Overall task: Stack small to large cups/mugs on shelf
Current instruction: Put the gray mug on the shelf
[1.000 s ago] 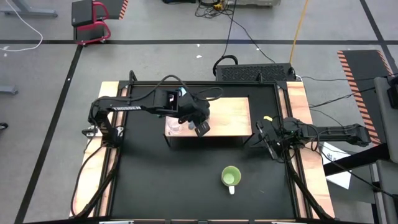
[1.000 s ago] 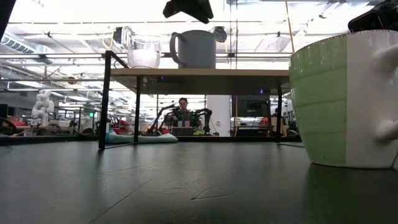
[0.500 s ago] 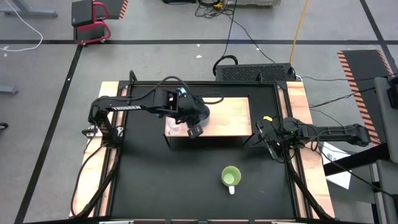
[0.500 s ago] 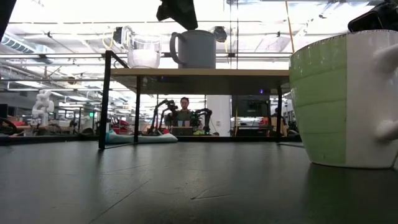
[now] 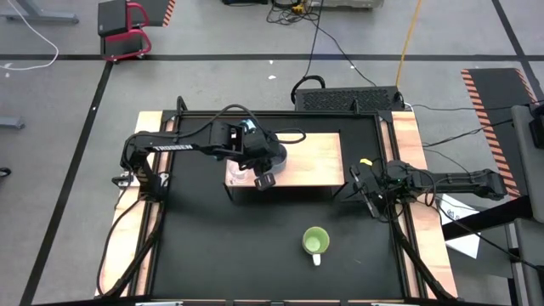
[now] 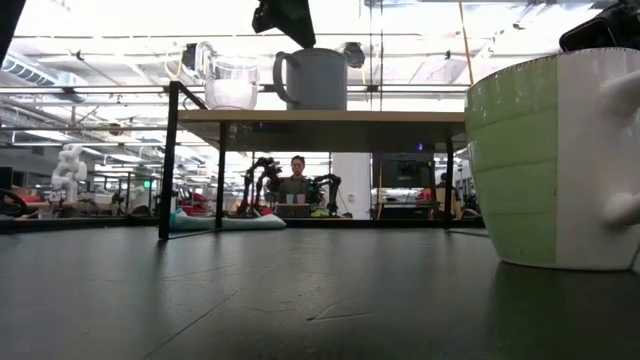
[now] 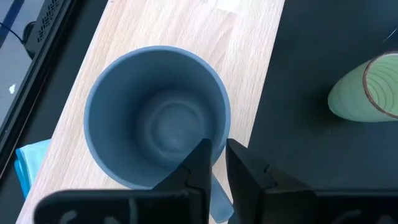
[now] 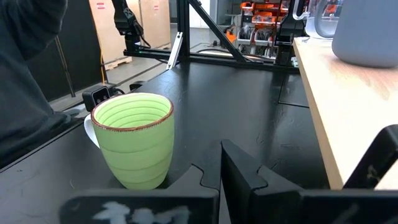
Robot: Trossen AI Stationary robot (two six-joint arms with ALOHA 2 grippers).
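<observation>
The clear glass cup [image 6: 232, 82] and the grey-blue mug [image 6: 315, 78] stand upright side by side on the wooden shelf [image 6: 330, 117], the glass toward the table's left. My left gripper [image 7: 216, 152] hovers just above the mug's handle side [image 5: 265, 178], its fingers a narrow gap apart and touching nothing. The mug [image 7: 158, 115] shows from above, empty. The green mug [image 5: 316, 241] stands on the black table nearer the near edge, its white handle toward that edge. My right gripper [image 5: 371, 191] waits shut at the table's right side, farther from the near edge than the green mug [image 8: 134, 140].
The shelf [image 5: 310, 161] has bare plank to the right of the grey-blue mug. A light blue cloth-like thing [image 6: 225, 222] lies on the table behind the shelf. Black table stretches between the shelf and the green mug. A person sits far off in the room.
My left gripper has moved a little toward the table's left, from above the middle of the grey-blue mug to above its handle side, then kept still. The cups and the right arm have stayed put.
</observation>
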